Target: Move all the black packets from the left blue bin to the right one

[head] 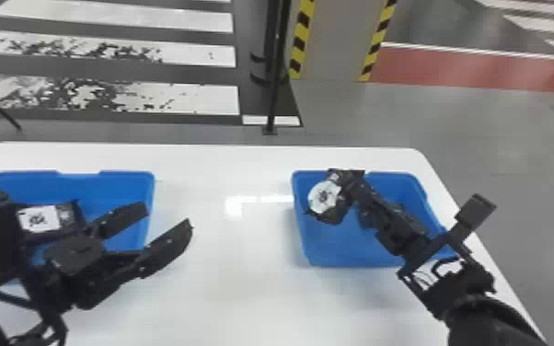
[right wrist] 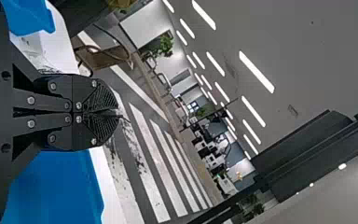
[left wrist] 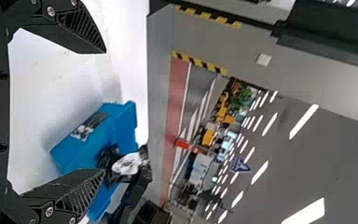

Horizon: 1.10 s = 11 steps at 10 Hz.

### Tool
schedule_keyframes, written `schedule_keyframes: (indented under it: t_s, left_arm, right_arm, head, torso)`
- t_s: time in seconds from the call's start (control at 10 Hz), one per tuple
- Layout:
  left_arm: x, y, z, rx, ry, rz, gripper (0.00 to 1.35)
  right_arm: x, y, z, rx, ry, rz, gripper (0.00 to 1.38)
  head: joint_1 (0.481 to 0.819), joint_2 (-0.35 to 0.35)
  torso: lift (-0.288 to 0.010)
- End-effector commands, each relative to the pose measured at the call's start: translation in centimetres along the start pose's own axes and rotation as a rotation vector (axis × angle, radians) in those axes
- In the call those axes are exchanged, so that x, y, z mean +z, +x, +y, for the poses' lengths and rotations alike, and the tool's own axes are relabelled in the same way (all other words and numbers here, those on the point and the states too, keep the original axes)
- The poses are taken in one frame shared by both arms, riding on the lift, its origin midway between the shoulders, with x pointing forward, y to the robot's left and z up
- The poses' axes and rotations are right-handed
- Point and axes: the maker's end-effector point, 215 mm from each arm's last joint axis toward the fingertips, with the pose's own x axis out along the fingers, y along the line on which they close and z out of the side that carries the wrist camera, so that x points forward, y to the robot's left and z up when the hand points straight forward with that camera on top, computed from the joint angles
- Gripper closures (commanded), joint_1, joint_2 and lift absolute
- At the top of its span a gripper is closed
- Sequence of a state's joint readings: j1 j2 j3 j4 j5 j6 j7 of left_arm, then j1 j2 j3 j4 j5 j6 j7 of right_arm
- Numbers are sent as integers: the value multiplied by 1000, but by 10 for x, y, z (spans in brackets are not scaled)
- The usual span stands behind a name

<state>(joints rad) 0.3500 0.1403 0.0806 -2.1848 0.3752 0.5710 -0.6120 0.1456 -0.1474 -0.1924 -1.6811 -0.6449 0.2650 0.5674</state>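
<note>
Left gripper [head: 169,216]: fingers spread wide, a clear gap between them; nothing held. Tips past the bin's right wall, above the white table [head: 234,248].

Left blue bin [head: 110,186]: beneath and beyond the left gripper, partly covered by it.

Black packet, first [head: 39,218]: one, with a square white label; in the left bin, to the left of the left gripper's fingers and partly hidden by its body.

Right gripper [head: 352,181]: over the right bin, pointing forward and to the left. Fingers narrow, brought together in the right wrist view.

Black packet, second [head: 324,198]: one, with a rounded white label; just beside the right gripper's fingertips, on their left, at the right bin. Whether it was pinched or merely close by could not be told.

Right blue bin [head: 331,253]: beneath the right gripper, well apart from the left gripper, to its right.

Dark and white patch [left wrist: 88,126]: at the right bin, near the second packet; nature unclear.

Grey pillar [head: 333,41]: yellow-and-black edging; past the table, ahead of both grippers.

Black stand [head: 274,69]: upright, just left of the pillar.

Floor stripes [head: 165,18]: white, worn in places; beyond the table, ahead of the left gripper.
</note>
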Motion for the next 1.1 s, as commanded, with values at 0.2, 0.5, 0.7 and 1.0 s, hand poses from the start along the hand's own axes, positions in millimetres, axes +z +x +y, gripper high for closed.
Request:
schedule_keyframes:
  t_s: [0.2,0.5,0.7,1.0]
  left_arm:
    - [34,-61,49,195,80,-86,131]
    - [37,-86,89,305,130,-46,130]
    - [45,-112,136,436,191,17,130]
    - [32,-138,199,594,178,167,128]
  right_arm:
    - [27,-17,-32,-125,-277,6,438]
    - [10,-46,-7,-152,-315,23,360]
    - [-12,-69,21,-137,-309,52,358]
    - [-25,-96,43,-133,-277,66,363]
  head:
    - [695,-115]
    - [695,-75]
    - [695,-25]
    - [695,111]
  torso:
    - [-140]
    - [-140]
    - [-140]
    - [-140]
